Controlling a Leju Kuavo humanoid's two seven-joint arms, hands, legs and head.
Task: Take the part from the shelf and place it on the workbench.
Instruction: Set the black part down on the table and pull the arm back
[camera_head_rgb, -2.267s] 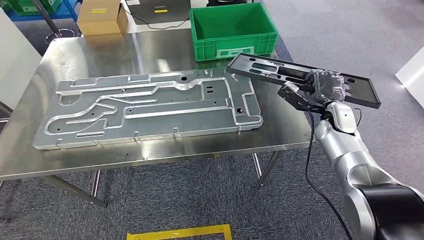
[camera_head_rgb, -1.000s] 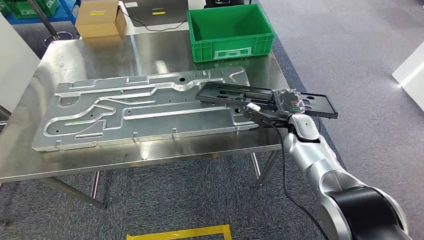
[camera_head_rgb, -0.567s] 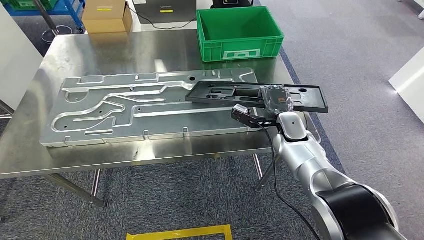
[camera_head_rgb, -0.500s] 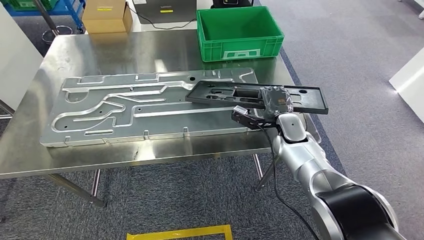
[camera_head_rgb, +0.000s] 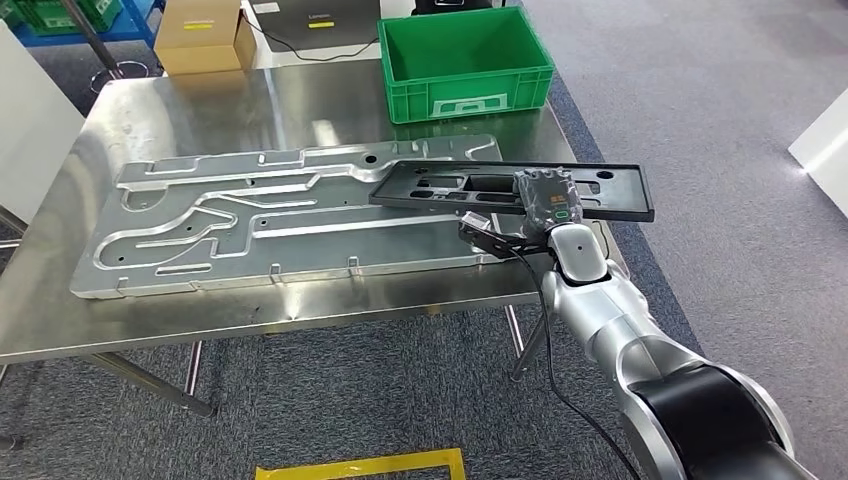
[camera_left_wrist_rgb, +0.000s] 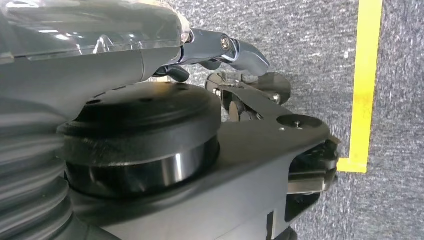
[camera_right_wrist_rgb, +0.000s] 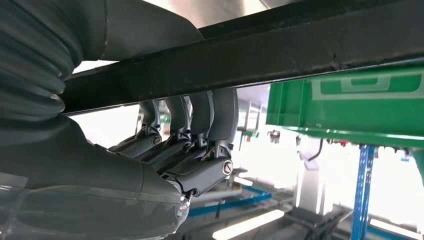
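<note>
The part is a long, flat black frame with cut-outs (camera_head_rgb: 450, 187). My right hand (camera_head_rgb: 545, 200) grips it near its middle and holds it almost level over the workbench's (camera_head_rgb: 180, 110) right end. Its left end lies over the right end of a large machined silver plate (camera_head_rgb: 250, 215); its right end juts past the table edge. I cannot tell whether it touches the plate. In the right wrist view the fingers (camera_right_wrist_rgb: 200, 120) wrap the part's dark edge (camera_right_wrist_rgb: 280, 50). My left hand (camera_left_wrist_rgb: 200, 47) hangs over grey carpet; how its fingers lie is unclear.
A green crate (camera_head_rgb: 463, 60) stands at the workbench's back right, just behind the part, and appears as the green crate (camera_right_wrist_rgb: 350, 105) close to the right wrist. A cardboard box (camera_head_rgb: 200, 35) and a laptop (camera_head_rgb: 320, 20) sit behind the table. Yellow floor tape (camera_head_rgb: 360, 467) marks the carpet.
My right hand carried the black part down and to the left, from beyond the table's right edge to over the plate's right end. Over the last half second it barely moved; the view shifted slightly.
</note>
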